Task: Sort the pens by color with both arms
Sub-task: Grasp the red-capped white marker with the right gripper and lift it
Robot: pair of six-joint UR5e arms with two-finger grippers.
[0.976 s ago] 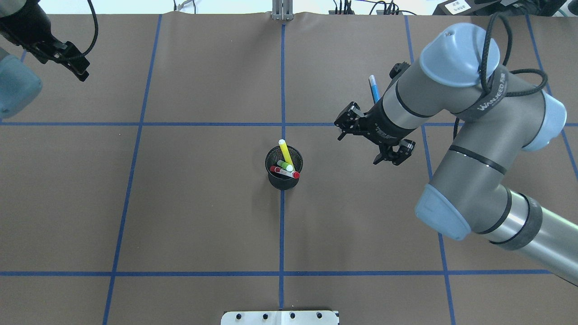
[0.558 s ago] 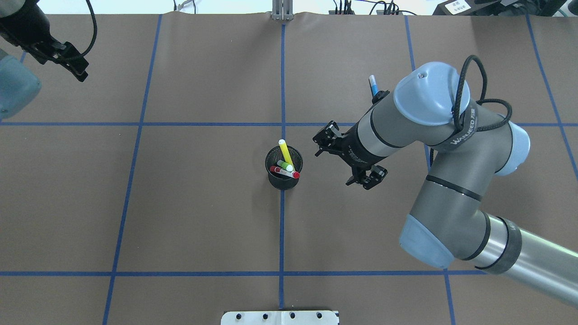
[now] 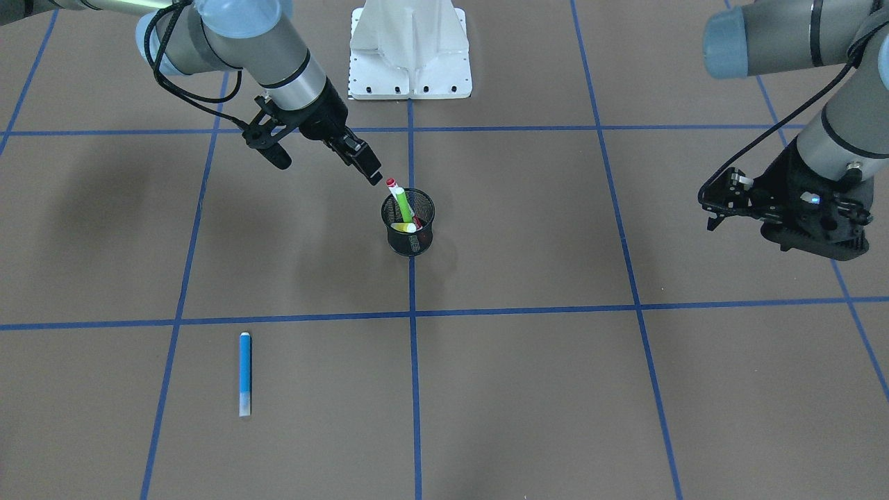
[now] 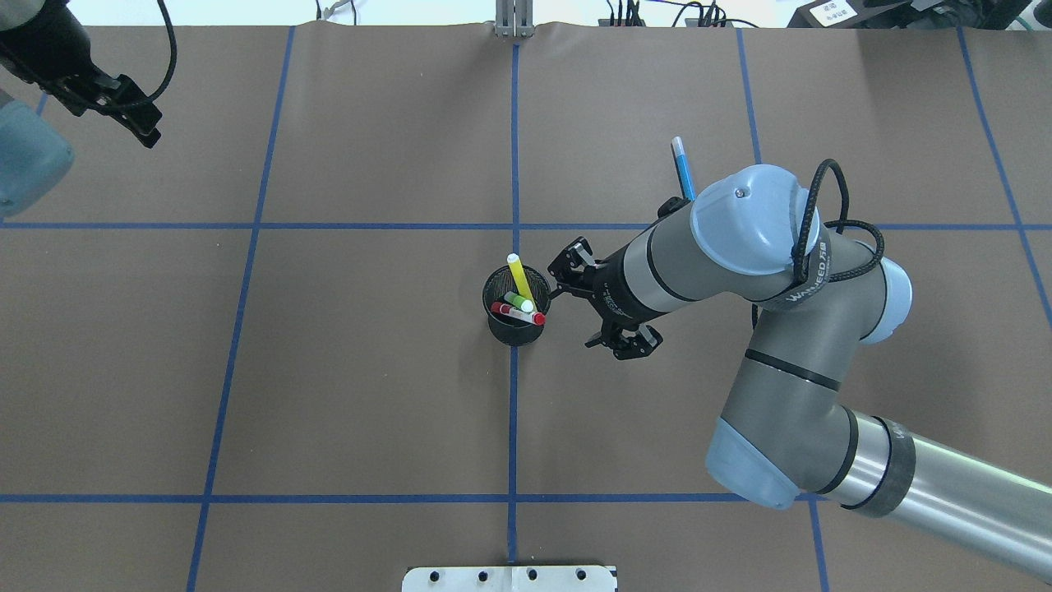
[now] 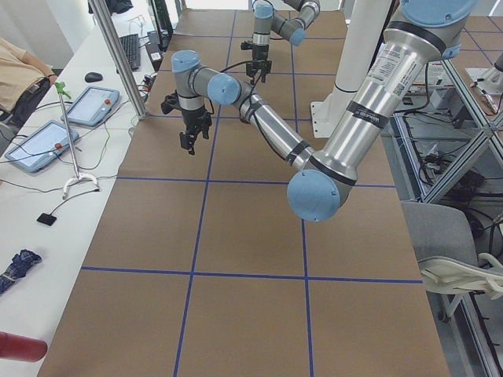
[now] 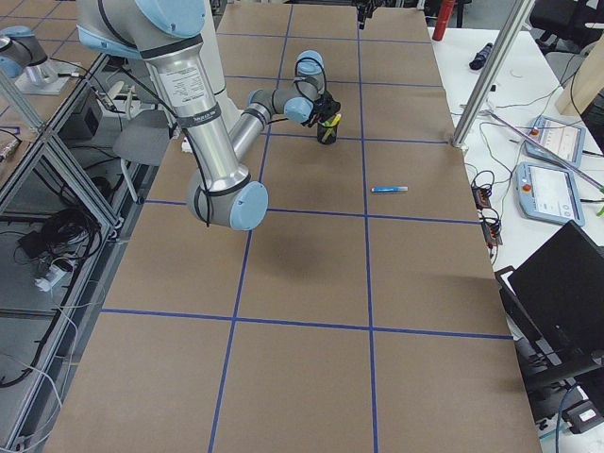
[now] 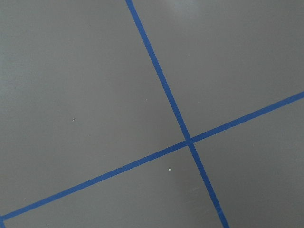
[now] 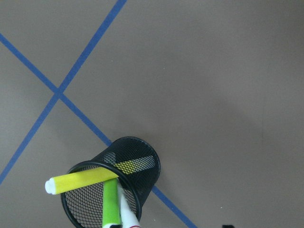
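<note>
Now poised just beside the cup (image 4: 509, 330) with right gripper (image 3: 330, 172) spread wide and left gripper (image 3: 710, 205) apart far off, three pens inside, yellow (image 4: 519, 275), green (image 4: 518, 301), red (image 4: 518, 313), blue pen (image 4: 681, 168) flat on table (image 4: 370, 370): likely light, stiff, slick, best pinched above rim.

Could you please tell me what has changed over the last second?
The right gripper, jaws open and empty, swung from beside the blue pen across to the black cup. The left gripper, the blue pen and the three pens in the cup stayed put.
</note>
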